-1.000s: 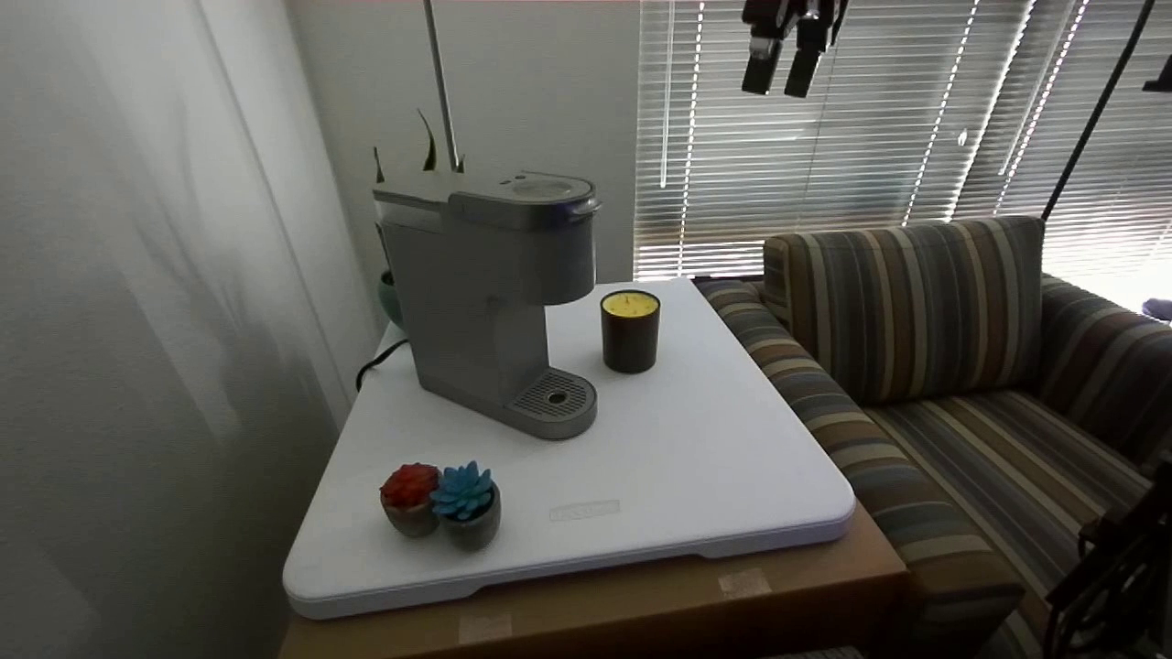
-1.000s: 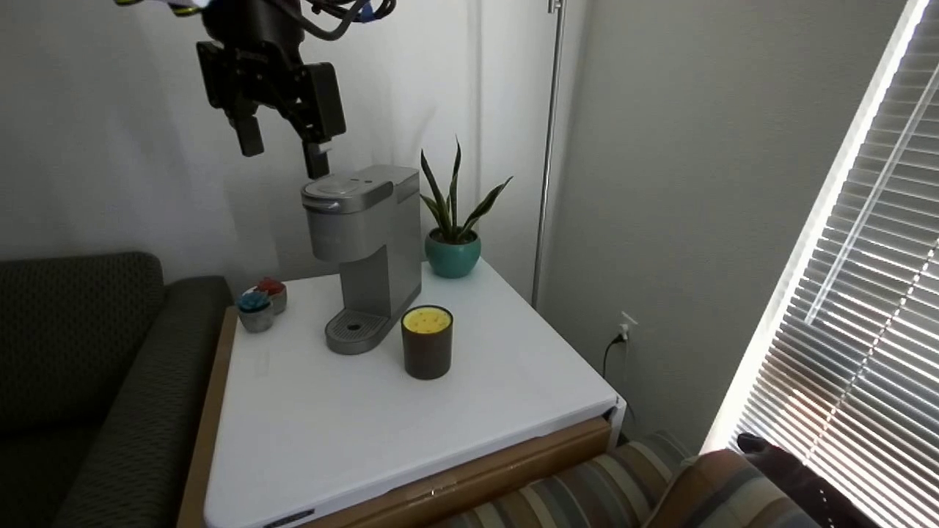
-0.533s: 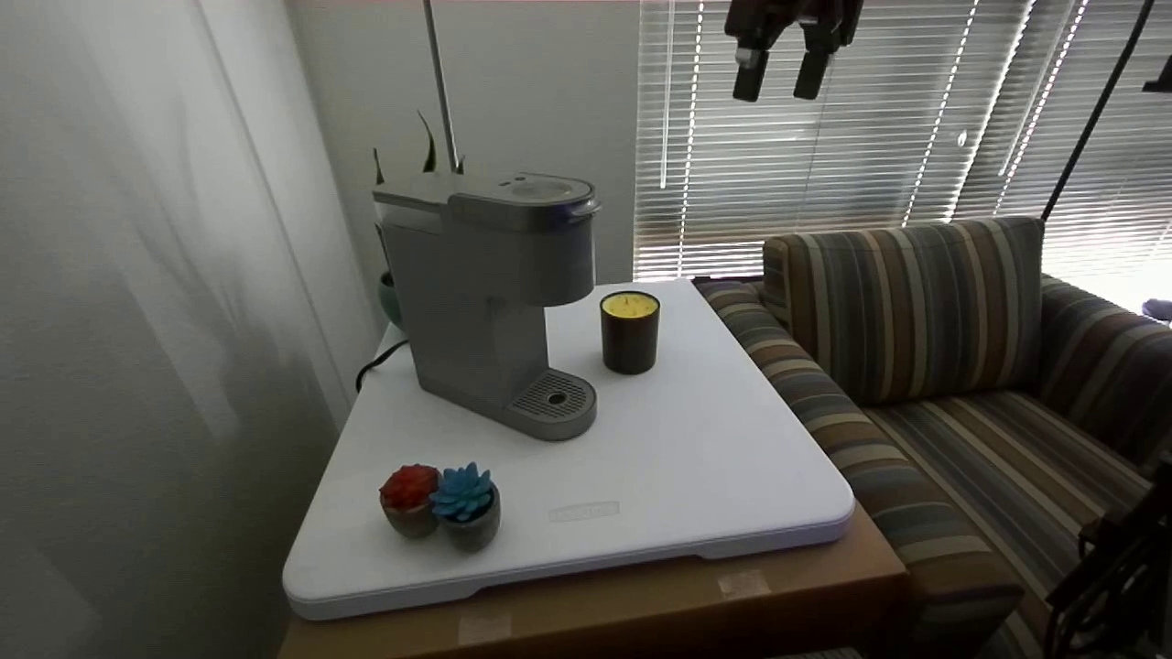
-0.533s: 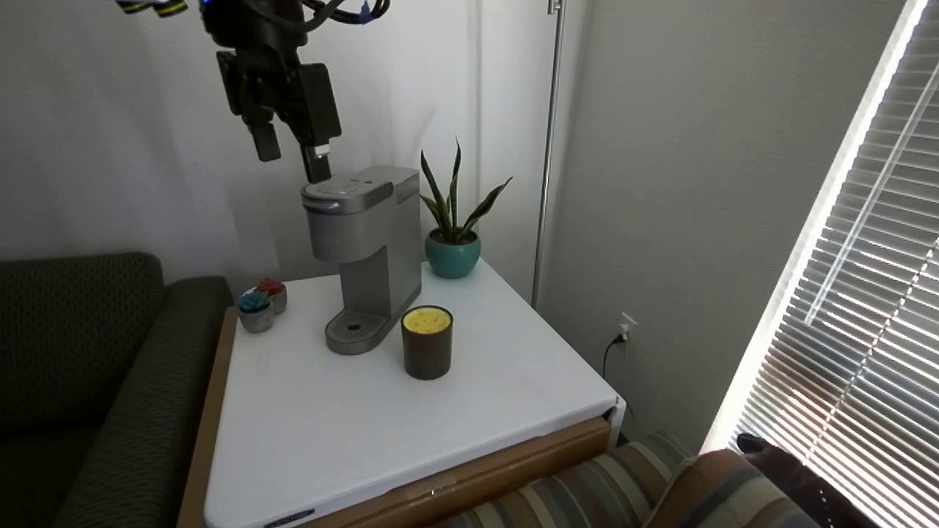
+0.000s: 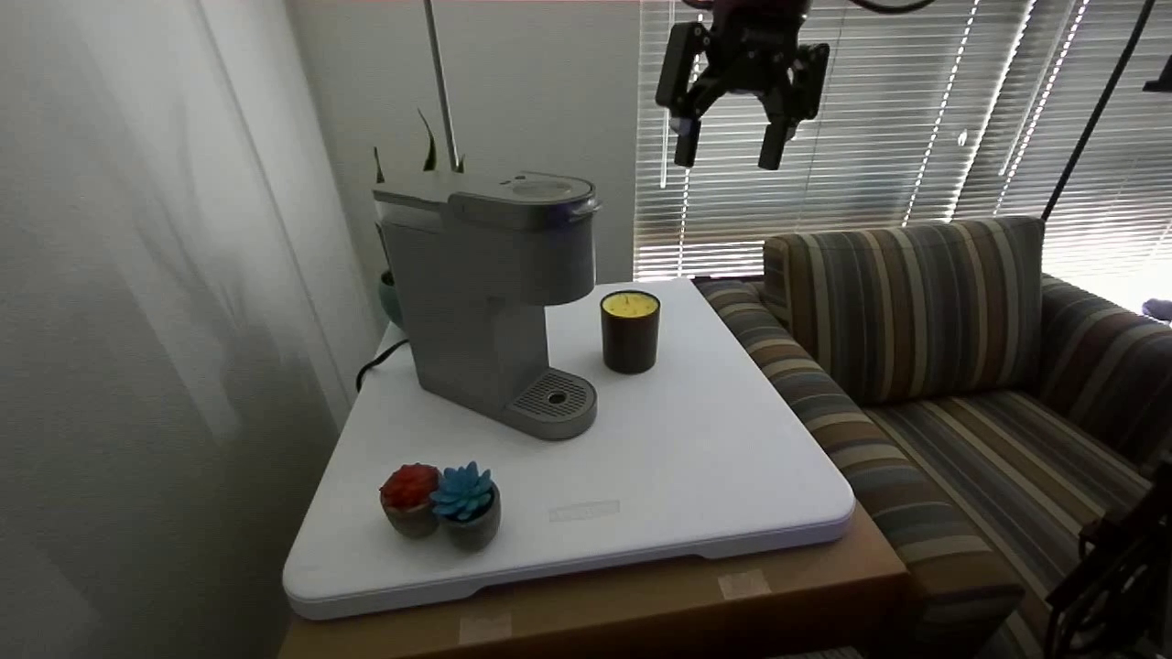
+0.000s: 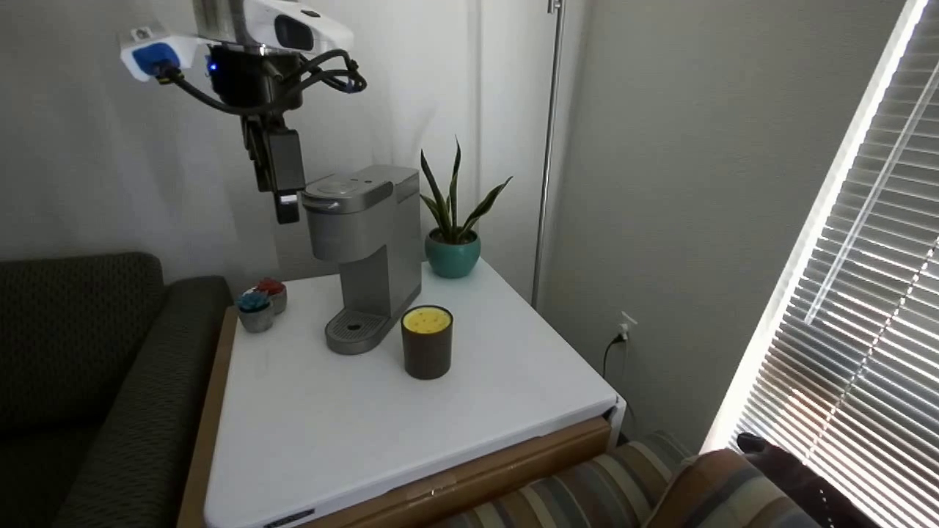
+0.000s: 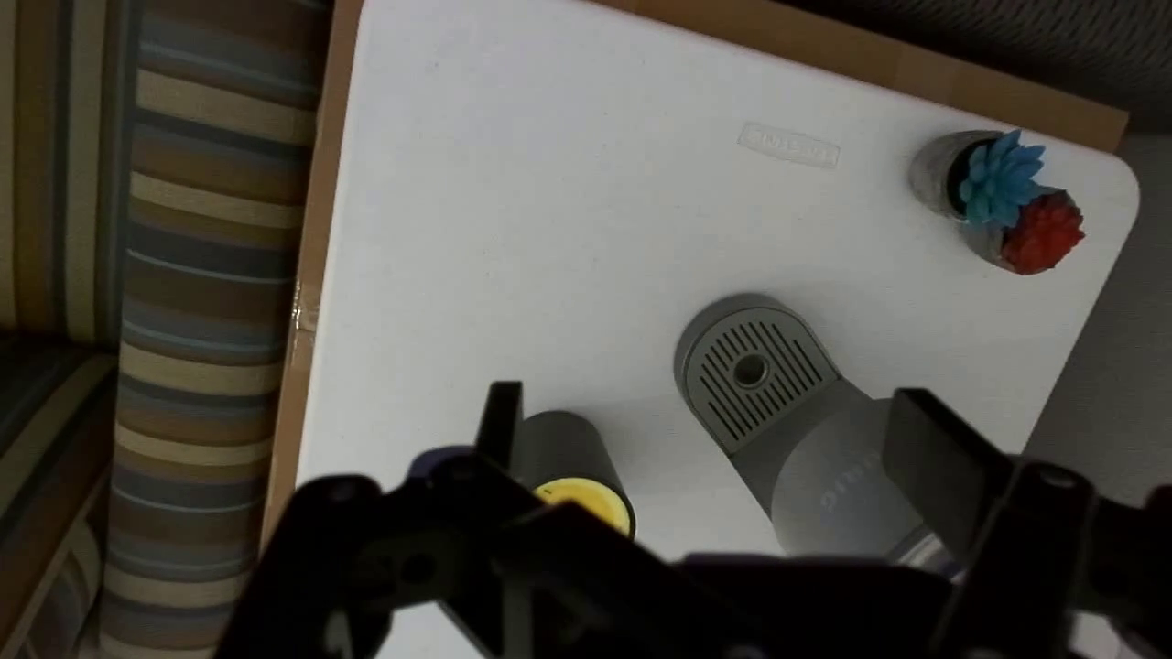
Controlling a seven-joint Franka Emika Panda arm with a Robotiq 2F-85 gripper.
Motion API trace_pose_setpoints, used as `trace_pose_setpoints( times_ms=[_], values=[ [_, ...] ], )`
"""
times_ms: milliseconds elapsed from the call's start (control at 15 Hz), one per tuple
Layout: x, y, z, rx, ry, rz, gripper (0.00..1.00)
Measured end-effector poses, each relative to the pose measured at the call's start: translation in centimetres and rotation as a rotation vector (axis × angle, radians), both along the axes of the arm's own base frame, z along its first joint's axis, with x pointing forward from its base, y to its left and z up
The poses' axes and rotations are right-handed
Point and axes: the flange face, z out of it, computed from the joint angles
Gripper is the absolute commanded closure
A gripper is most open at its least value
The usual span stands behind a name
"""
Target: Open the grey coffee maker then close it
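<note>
Biggest first: one white desk (image 5: 696, 435), and there, upright near one edge, stood the one grey coffee maker (image 5: 481, 293), its lid (image 6: 348, 192) down. It looked all rigid plastic, middling in weight at a guess — the body probably would not give, though the whole machine might skate on that smooth top if tugged forward. Where to take hold? Surely the single small handle (image 5: 584, 210) at the front of the lid: in beneath it, up and back, with a stiff catch likely before it let go. That thin handle seemed the fragile part, and perhaps slippery; for closing, a flat push on the lid's top looked kinder. And there was the one gripper (image 5: 729, 157) — it hung off the machine's front, not touching, jaws wide apart and nothing between them. Down the sizes, then: one potted plant (image 6: 452, 253) in teal, just behind the coffee maker; one dark candle (image 6: 428, 348), near its front; and, smallest of all, a pair, one red succulent (image 5: 410, 494) and one blue succulent (image 5: 465, 502), side by side.
</note>
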Motion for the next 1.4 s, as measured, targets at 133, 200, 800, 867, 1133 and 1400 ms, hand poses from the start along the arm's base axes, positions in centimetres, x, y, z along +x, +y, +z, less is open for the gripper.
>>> trace_pose_setpoints(
  times_ms=[133, 200, 800, 867, 1133, 1400],
  values=[
    [0.0, 0.0, 0.0, -0.007, 0.0, -0.008, 0.0],
    [0.2, 0.0, 0.2, -0.021, -0.012, -0.048, 0.0],
    [3.3, 3.4, -4.4, -0.028, -0.104, -0.538, 0.0],
    [3.6, 3.5, -5.5, -0.029, -0.09, -0.583, 0.0],
    [4.8, 3.4, -7.9, 0.041, -0.097, -0.633, 0.0],
    [5.6, 2.8, -8.1, 0.15, -0.182, -0.596, 0.34]
  ],
)
